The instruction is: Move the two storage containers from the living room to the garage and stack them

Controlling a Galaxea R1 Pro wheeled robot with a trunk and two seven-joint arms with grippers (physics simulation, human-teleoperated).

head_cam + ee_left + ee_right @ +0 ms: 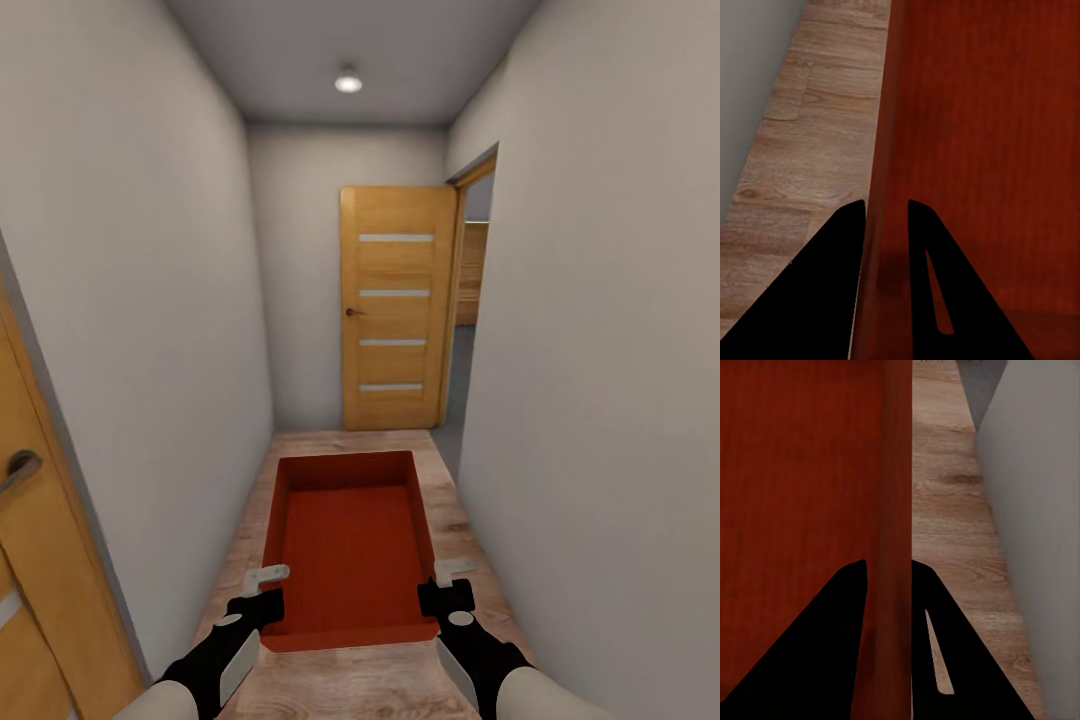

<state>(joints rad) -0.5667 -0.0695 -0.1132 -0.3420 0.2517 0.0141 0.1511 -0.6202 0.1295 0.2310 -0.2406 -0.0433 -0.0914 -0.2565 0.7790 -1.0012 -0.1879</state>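
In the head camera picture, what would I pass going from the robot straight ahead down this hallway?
Left gripper and right gripper → red container → wood floor → open door in front of the end wall.

There is one orange-red storage container [350, 540] in the lower middle of the head view. Two grippers hold it, one on each side: the left gripper [262, 590] at the lower left and the right gripper [447, 585] at the lower right. Each gripper has two fingers, so four fingers in all. There are three wooden doors: one door [398, 308] in the middle, one door edge [30, 560] at the far left, and one more door [472, 272] seen through the opening on the right. One round ceiling light [348, 82] shines at the top.
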